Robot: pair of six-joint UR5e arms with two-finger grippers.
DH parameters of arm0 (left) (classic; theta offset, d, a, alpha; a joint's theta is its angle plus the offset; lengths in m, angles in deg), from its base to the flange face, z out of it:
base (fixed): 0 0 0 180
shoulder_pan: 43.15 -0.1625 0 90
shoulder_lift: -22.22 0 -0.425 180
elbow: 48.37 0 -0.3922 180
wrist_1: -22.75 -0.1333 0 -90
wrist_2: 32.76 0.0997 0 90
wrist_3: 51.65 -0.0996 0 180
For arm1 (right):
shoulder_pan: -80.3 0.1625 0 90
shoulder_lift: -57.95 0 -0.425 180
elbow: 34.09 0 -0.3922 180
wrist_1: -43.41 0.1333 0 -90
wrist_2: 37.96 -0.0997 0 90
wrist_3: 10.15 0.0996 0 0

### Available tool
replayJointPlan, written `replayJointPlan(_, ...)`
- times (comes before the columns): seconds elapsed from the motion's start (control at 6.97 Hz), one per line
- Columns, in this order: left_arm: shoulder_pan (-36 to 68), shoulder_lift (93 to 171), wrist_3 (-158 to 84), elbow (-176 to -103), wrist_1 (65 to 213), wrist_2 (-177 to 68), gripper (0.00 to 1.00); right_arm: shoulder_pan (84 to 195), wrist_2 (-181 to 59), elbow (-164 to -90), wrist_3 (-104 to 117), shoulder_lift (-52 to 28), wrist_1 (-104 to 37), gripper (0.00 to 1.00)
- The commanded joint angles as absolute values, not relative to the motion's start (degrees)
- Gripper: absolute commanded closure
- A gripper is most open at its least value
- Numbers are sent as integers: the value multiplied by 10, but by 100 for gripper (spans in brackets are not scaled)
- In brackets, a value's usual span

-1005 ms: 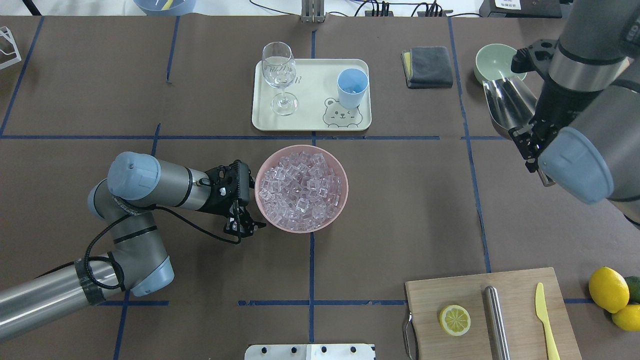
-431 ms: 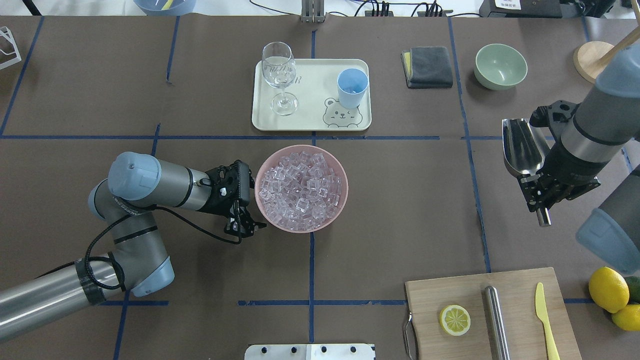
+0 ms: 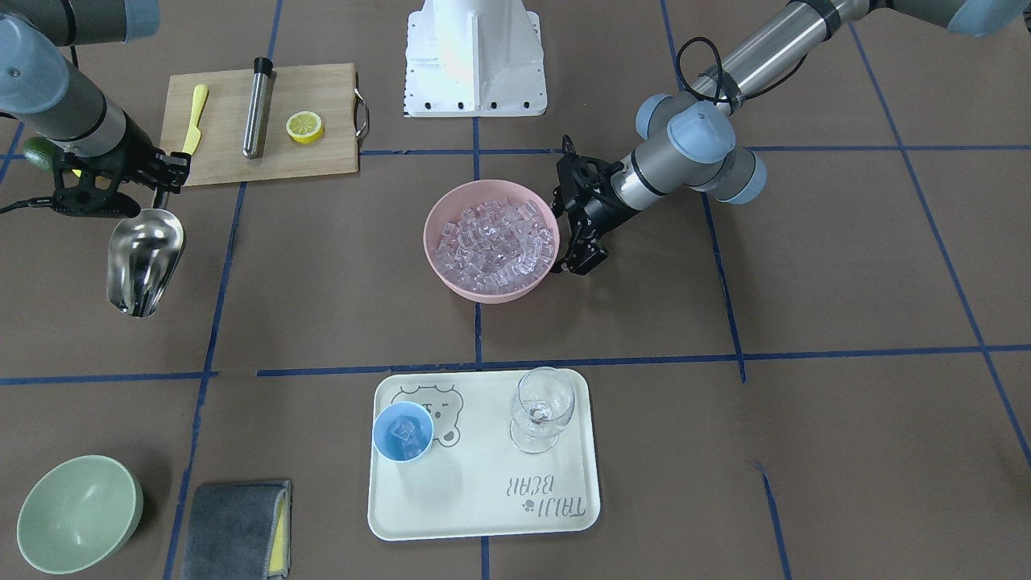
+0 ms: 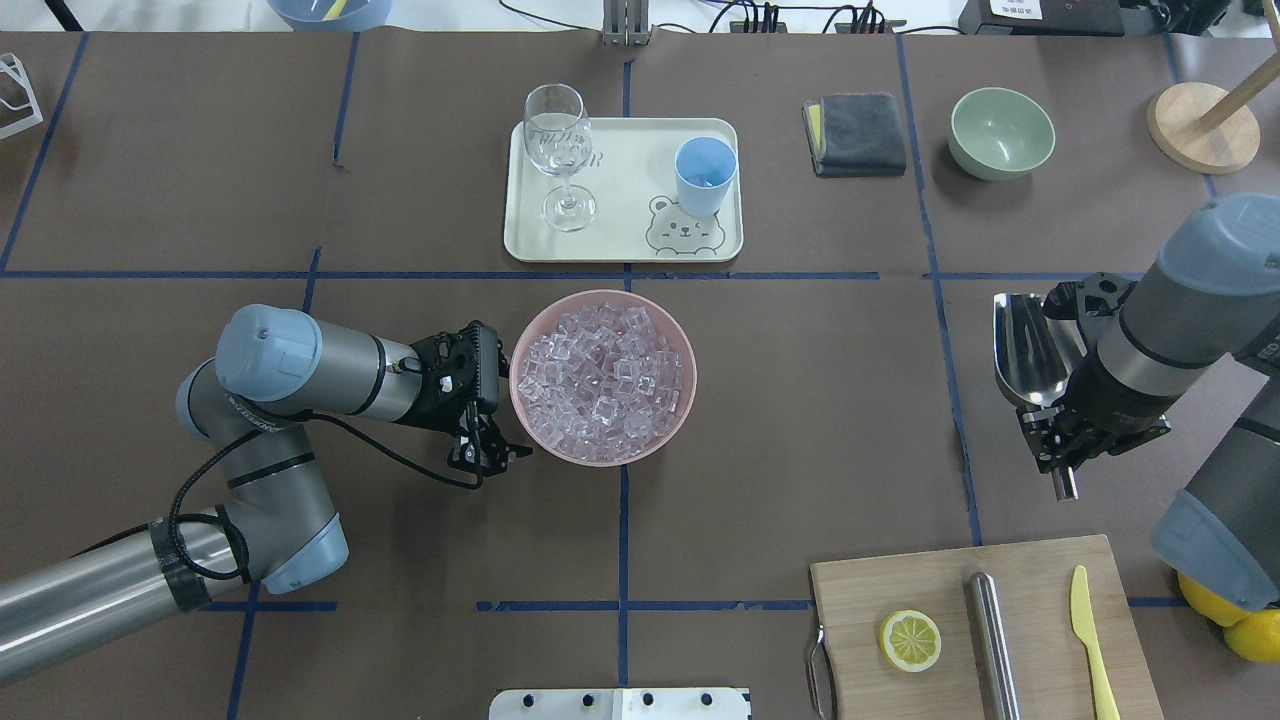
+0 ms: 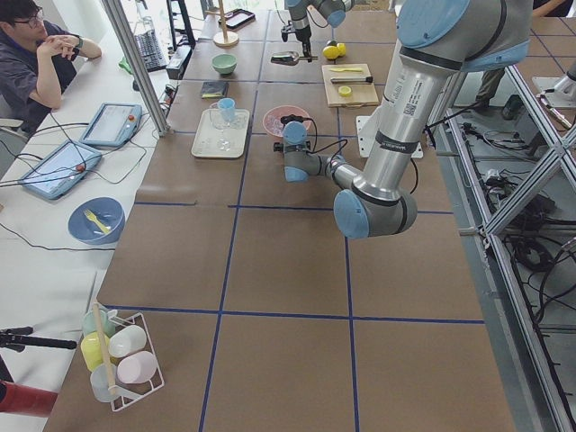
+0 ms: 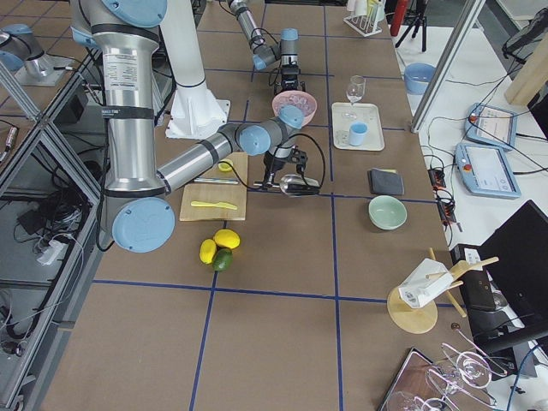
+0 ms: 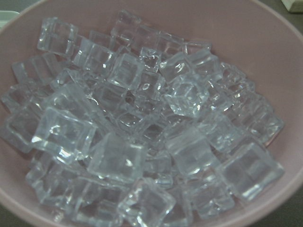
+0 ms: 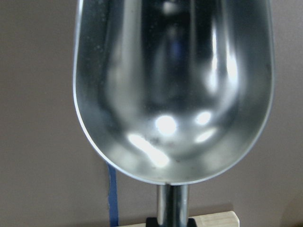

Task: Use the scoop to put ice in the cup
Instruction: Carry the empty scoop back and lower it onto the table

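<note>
The ice [image 4: 603, 377] fills a pink bowl [image 4: 520, 400] at mid-table, and fills the left wrist view [image 7: 142, 132]. The light-blue cup [image 4: 705, 176] stands on a cream tray [image 4: 625, 230]; the front view shows ice inside it [image 3: 403, 432]. My right gripper [image 4: 1060, 445] is shut on the handle of the steel scoop [image 4: 1030, 345], right of the bowl. The scoop's head is empty [image 8: 175, 90]. My left gripper [image 4: 490, 455] sits against the bowl's left rim; it is open and does not pinch the rim.
A wine glass [image 4: 560, 150] shares the tray. A grey cloth [image 4: 855, 132], green bowl [image 4: 1000, 130] and wooden stand [image 4: 1200, 125] lie far right. A cutting board [image 4: 1035, 580] with half lemon [image 4: 910, 640], steel cylinder [image 4: 993, 640] and yellow knife [image 4: 1090, 640] is near right.
My right arm has carried the empty scoop from beside the green bowl back toward the cutting board. The left arm and the bowl have not moved.
</note>
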State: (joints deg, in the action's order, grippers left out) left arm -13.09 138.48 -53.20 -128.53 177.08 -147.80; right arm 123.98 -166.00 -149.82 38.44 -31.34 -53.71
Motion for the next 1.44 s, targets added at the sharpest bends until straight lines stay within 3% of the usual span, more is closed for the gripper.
replayJointPlan(0.0,-131,1384,-532,-1285,1771,-1478,0,1213,-1659,-1484,392,-314,-528,100)
replayJointPlan(1.29,-133,1384,-532,-1284,1771,-1478,0,1180,-1659,-1454,391,-294,-528,100)
